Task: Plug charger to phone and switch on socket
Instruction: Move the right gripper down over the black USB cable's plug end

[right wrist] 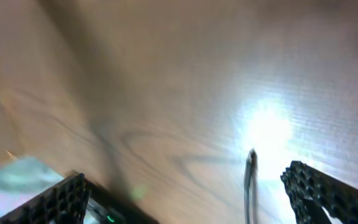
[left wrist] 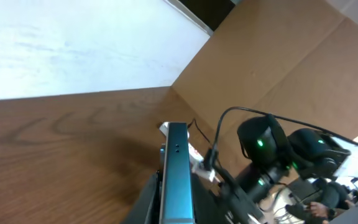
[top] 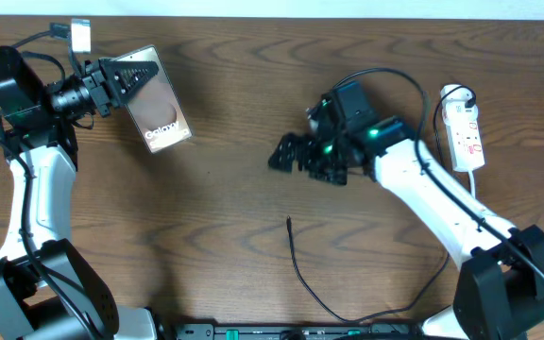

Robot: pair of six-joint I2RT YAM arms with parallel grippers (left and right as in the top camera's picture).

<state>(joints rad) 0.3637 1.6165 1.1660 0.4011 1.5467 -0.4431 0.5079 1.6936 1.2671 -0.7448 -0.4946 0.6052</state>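
Observation:
My left gripper (top: 147, 80) is shut on the top end of the phone (top: 163, 118), at the table's far left. Its screen with white lettering faces up. In the left wrist view the phone (left wrist: 176, 177) shows as a teal edge clamped between my dark fingers (left wrist: 146, 202). The charger (top: 296, 260) lies as a thin black cable in the front middle, its plug tip (top: 289, 223) pointing away. My right gripper (top: 286, 156) hovers open above the table, beyond that tip. In the right wrist view the plug tip (right wrist: 251, 159) lies just inside the right finger (right wrist: 328, 193). The socket (top: 467, 134) lies at the far right.
The socket's white lead (top: 456, 93) leaves at its near end. A black cable (top: 399, 80) arches over the right arm. In the left wrist view a brown cardboard wall (left wrist: 278, 56) stands behind the right arm (left wrist: 272, 149).

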